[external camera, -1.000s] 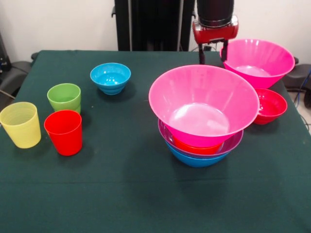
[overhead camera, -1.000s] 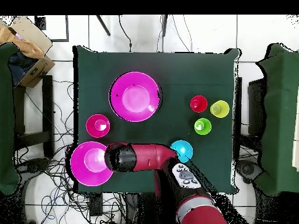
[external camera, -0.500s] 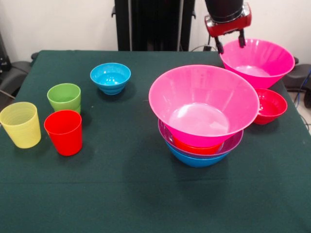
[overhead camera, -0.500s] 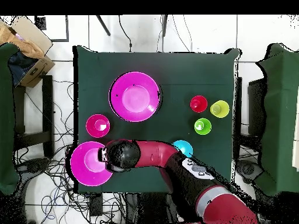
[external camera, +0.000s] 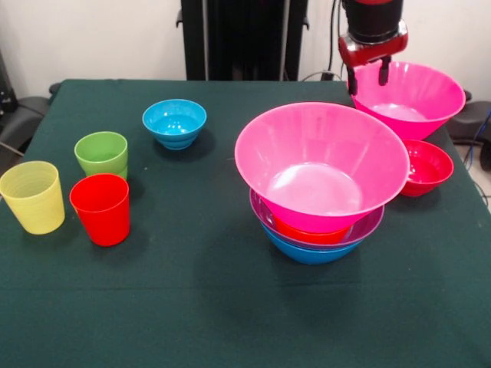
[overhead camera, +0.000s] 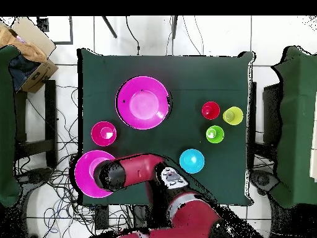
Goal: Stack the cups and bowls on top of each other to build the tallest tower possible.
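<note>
gripper (external camera: 369, 77) open, straddling the left rim of the loose pink bowl (external camera: 410, 96) beside the tower (external camera: 322, 180); a shallow pinch on that glossy rim could slip or tip it onto the crimson bowl (external camera: 426, 166).

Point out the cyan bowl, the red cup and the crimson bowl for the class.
cyan bowl (external camera: 174, 123): front view, inner hollow.
red cup (external camera: 100, 211): front view, outer wall.
crimson bowl (external camera: 427, 165): front view, inner hollow.
</note>
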Robot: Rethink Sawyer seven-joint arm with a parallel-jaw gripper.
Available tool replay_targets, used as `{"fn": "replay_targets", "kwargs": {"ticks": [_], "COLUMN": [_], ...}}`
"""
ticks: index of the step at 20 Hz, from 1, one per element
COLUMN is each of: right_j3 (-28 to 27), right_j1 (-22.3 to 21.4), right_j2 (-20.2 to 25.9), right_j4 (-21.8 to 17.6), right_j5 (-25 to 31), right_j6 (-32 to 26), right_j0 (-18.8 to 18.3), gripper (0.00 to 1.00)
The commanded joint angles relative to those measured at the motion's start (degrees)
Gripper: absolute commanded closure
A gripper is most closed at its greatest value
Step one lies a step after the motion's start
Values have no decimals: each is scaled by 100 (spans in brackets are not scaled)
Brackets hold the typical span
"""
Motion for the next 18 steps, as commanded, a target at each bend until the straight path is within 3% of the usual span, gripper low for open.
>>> {"fn": "replay_targets", "kwargs": {"ticks": [1, 6, 10, 18], "right_j3": [-469, -577, -535, -597], "right_j1": [239, 457, 596, 414], "right_j2": [-703, -808, -720, -1072], "right_j4": [-467, -366, -333, -290], "right_j5": [-748, -930, -1096, -1098], "right_j6": [794, 735, 649, 670], "right_j0": [376, 474, 340, 604], "gripper": [0, 0, 0, 0]}}
